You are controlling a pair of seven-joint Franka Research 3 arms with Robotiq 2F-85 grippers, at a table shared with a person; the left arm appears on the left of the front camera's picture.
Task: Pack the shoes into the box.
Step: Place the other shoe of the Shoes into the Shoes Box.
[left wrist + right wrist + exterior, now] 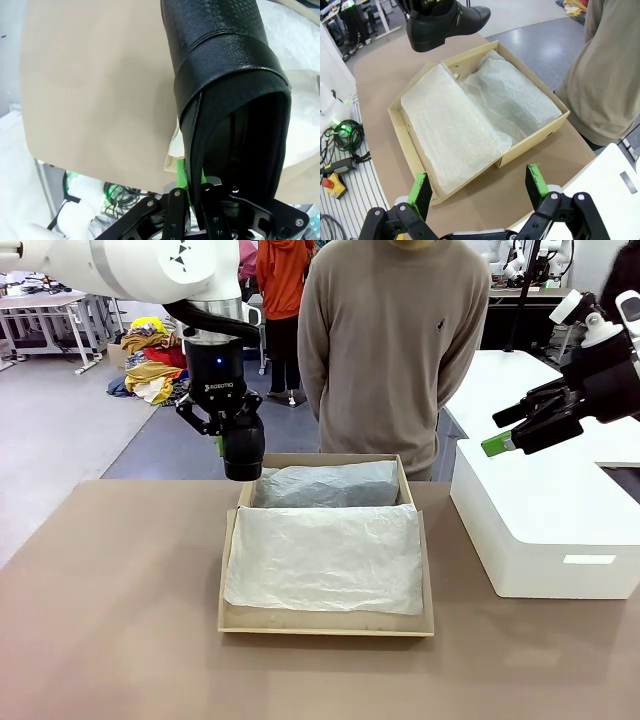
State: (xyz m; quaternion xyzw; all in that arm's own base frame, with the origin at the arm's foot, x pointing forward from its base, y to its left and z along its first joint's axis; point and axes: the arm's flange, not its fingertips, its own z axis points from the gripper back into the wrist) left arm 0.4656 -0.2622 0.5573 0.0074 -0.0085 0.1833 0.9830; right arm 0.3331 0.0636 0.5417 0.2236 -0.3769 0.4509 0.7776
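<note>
One of the shoes (pixel 243 452), glossy black, hangs sole-down over the back left corner of the box (pixel 405 480), with my left gripper (pixel 228 435) shut on its heel rim. In the left wrist view the shoe (pixel 225 65) points away from my left gripper (pixel 195 185), toe out sideways. The right wrist view shows the shoe (pixel 447 22) in the air above the tan box (pixel 535 135), which is lined with crinkled white tissue paper (pixel 455 130). My right gripper (pixel 505 435) hovers open at the right, its green pads (pixel 421 192) wide apart around nothing.
A larger smooth white box (pixel 540 530) stands on the table to the right of the shoebox, under my right gripper. A person (pixel 395 350) in a beige sweater stands at the far edge, right behind the box. Bare tan tabletop (pixel 110 580) lies to the left.
</note>
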